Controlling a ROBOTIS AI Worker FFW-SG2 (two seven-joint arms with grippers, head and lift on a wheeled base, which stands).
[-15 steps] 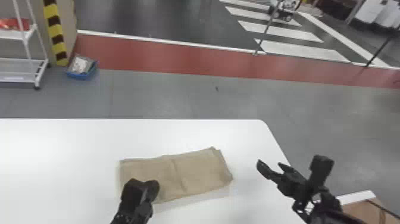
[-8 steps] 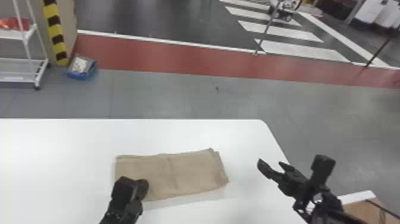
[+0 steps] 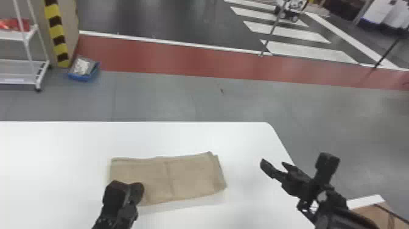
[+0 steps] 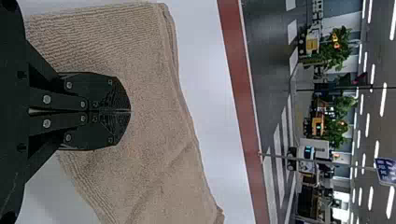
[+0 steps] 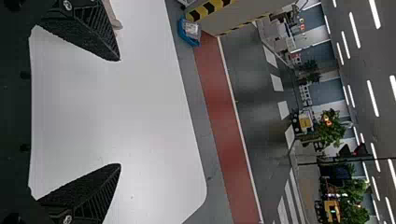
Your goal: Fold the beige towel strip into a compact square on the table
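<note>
No wording, label, brand or number can be read. White marks on a blue sign [image 4: 385, 171], seen at the end of a pole [image 4: 364, 166] in the left wrist view, cannot be made out. At ten o'clock in the head view, yellow-and-black warning stripes [image 3: 57, 30] are borne by a beige panel [image 3: 68, 18].

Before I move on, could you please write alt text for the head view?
A beige towel strip lies on a white table, the left gripper at its near left part; the open right gripper hovers farther right.
</note>
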